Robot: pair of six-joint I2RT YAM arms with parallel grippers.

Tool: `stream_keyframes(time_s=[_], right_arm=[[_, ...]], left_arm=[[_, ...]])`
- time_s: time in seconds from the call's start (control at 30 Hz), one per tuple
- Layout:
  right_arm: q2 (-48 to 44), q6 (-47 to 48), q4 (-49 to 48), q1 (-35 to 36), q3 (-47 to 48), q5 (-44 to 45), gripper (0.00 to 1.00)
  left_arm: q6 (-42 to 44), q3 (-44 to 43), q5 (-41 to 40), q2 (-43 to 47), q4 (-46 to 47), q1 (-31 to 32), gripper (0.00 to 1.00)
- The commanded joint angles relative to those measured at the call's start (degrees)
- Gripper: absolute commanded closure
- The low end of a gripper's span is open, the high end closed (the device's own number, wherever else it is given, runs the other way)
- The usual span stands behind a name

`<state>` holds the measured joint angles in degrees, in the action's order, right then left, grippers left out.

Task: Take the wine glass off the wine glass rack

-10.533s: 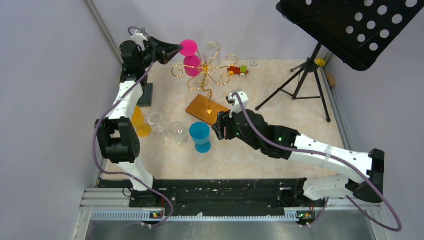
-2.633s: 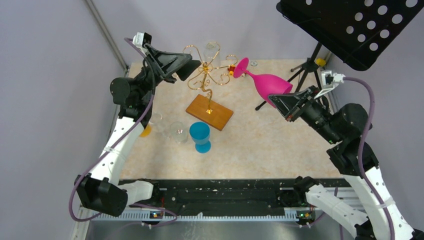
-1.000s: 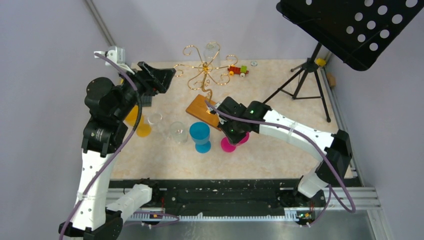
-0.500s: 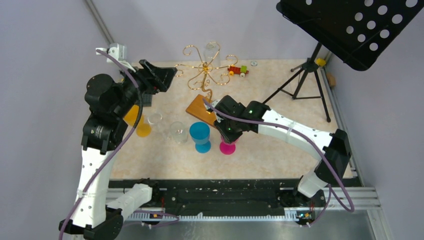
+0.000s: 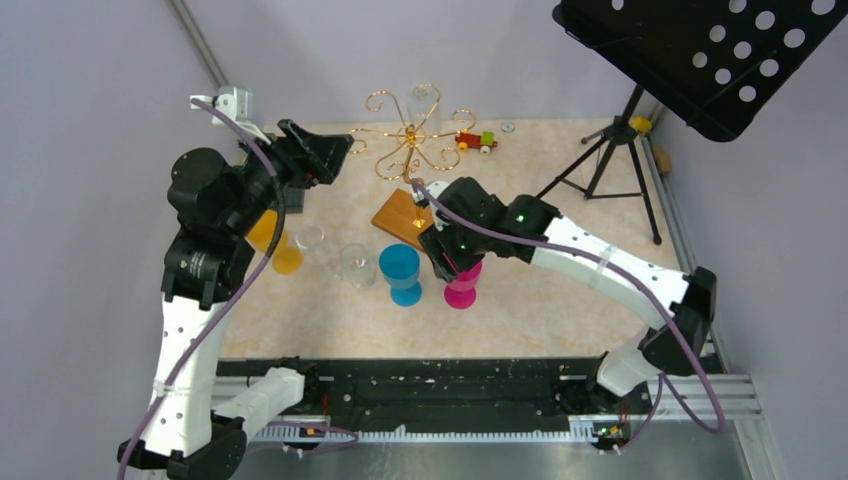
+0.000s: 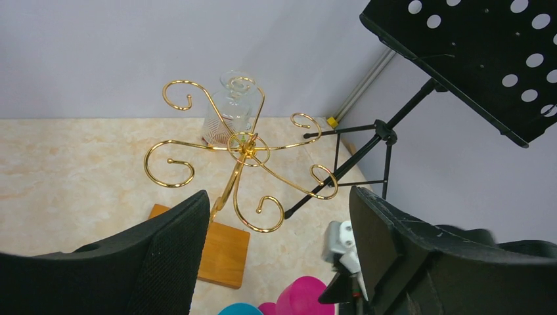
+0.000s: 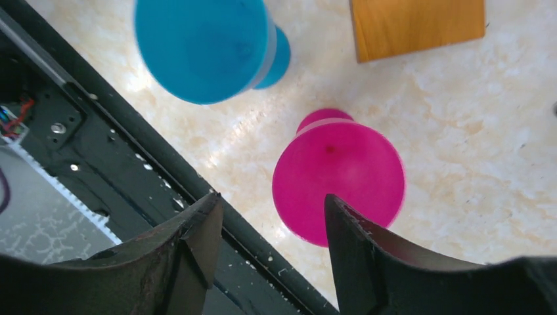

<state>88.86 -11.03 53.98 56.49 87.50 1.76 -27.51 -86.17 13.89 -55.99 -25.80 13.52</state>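
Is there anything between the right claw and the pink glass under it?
Nothing visible. The right gripper hangs open right above the pink glass, with its fingers on either side of the rim. The glass stands upright on the table, apart from the blue glass.

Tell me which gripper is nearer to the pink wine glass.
Right. The right gripper hangs open just above the pink wine glass; the left gripper is far off, open, beside the gold rack.
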Motion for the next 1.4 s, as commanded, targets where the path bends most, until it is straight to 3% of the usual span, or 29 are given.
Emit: stream_keyframes(time_s=[0.0,0.27,0.37,0.53,0.77,0.97,1.13,1.37], right_arm=[[-7.9,0.8,-5.5,-0.7,5.2,-0.9,0.39],[-16.5,-5.6,-22.5,-7.7,5.0,-19.1,0.38],[-18.7,-9.2,-30.4,-7.9,5.1,-19.4,0.38],[-19.0,-14.4,-41.7,-8.8,5.6,-12.2,0.43],[-9.5,-19.7,-43.2,-12.4,12.8,-3.4,0.41],[0.5,-28.6,-41.2,-21.2,20.1,-0.8,0.42],[9.4,-33.3,-38.7,-26.5,27.5,-2.8,0.52],[16.2,-41.2,-39.8,-28.2,31.2,-4.5,0.59]], left_arm=[[1.0,-2.0,-0.1,0.7,0.9,-0.2,0.19],[1.2,-1.6,-0.8,1.1,0.4,-0.2,0.19],[1.3,-1.6,-1.1,1.1,0.4,-0.2,0.18],[0.9,-0.9,-0.7,1.0,0.7,-0.2,0.18],[1.8,0.2,-0.3,0.7,0.6,-0.2,0.18],[1.8,1.7,1.9,0.5,2.1,-0.2,0.18],[2.6,2.2,2.3,0.4,1.3,-0.2,0.17],[3.8,3.0,0.8,0.9,0.8,-0.2,0.17]])
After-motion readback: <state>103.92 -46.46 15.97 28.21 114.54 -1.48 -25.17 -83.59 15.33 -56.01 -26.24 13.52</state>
